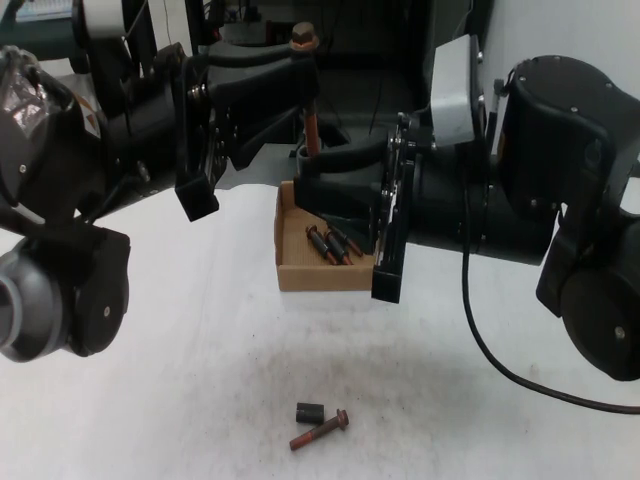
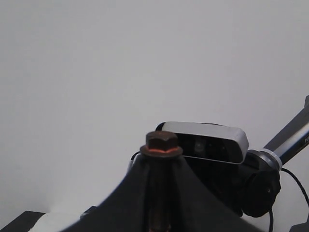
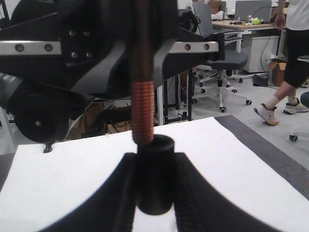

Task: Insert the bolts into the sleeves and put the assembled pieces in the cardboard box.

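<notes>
Left gripper point(image 2: 158, 193) holds bolt point(image 2: 163, 144) tip at sleeve point(image 3: 154, 171) rim, clear above bench point(image 1: 150, 350).

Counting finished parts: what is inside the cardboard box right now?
Inside the cardboard box lie at least two assembled bolts, side by side. The right claw, raised in front, covers the box's far right corner, so more may be hidden.

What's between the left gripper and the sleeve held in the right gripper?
Only the bolt's threaded shank, reaching from the left gripper to the sleeve, seen in the right wrist view.
</notes>
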`<state>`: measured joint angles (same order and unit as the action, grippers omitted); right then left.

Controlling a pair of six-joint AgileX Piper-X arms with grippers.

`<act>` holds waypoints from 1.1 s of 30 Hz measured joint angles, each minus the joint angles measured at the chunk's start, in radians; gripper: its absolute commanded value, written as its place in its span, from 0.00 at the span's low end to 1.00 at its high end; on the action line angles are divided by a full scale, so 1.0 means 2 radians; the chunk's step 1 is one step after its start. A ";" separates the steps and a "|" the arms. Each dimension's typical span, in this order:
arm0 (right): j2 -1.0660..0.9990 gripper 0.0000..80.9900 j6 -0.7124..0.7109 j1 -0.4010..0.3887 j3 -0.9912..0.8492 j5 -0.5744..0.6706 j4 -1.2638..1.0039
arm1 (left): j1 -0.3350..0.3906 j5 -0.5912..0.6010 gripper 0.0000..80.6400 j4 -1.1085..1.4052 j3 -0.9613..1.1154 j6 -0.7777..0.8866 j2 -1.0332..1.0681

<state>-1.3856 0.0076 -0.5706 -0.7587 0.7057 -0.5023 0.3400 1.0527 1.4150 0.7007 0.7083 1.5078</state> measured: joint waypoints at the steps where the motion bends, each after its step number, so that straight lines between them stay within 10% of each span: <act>1: 0.000 0.01 0.000 0.000 -0.001 0.000 -0.002 | 0.000 0.000 0.00 0.000 0.000 -0.001 0.000; 33: 0.000 0.01 0.000 0.018 -0.001 0.032 0.001 | 0.000 0.000 0.00 -0.001 0.000 -0.003 0.000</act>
<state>-1.3856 0.0076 -0.5351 -0.7607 0.7693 -0.5009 0.3400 1.0527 1.4126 0.7007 0.7025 1.5078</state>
